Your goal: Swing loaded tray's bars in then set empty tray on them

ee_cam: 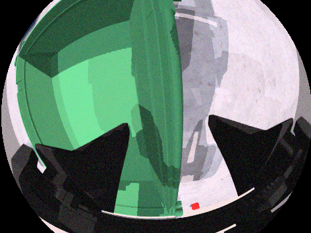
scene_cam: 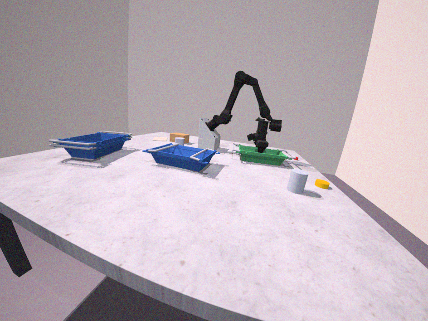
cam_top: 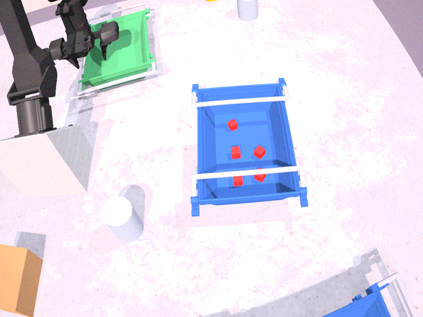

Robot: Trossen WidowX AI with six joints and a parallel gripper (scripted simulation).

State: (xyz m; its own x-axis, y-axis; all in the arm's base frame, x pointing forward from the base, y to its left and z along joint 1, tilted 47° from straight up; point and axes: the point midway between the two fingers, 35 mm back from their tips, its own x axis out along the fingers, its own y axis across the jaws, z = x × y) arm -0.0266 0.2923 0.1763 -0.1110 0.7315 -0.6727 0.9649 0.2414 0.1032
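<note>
The loaded blue tray [cam_top: 287,136] [scene_cam: 179,159] stands mid-table with several red blocks [cam_top: 235,152] inside. Its far bar [cam_top: 239,100] and near bar [cam_top: 246,172] both lie across its top. The empty green tray [cam_top: 136,40] [scene_cam: 262,158] lies at the back left, near the arm's base. My gripper [cam_top: 90,59] [scene_cam: 260,149] [ee_cam: 170,124] is open and low at the green tray. It straddles the tray's long side wall [ee_cam: 158,71], with one finger inside the tray and one outside. The fingers stand apart from the wall.
A white cylinder [cam_top: 116,211] [scene_cam: 179,140] stands left of the blue tray. Another cylinder [cam_top: 247,9] [scene_cam: 297,181] and a yellow disc [scene_cam: 321,183] lie at the far edge. An orange box [cam_top: 17,279], a second blue tray [scene_cam: 89,145] and the arm's pedestal [cam_top: 44,163] are also on the table. A small red block [ee_cam: 195,205] lies beside the green tray.
</note>
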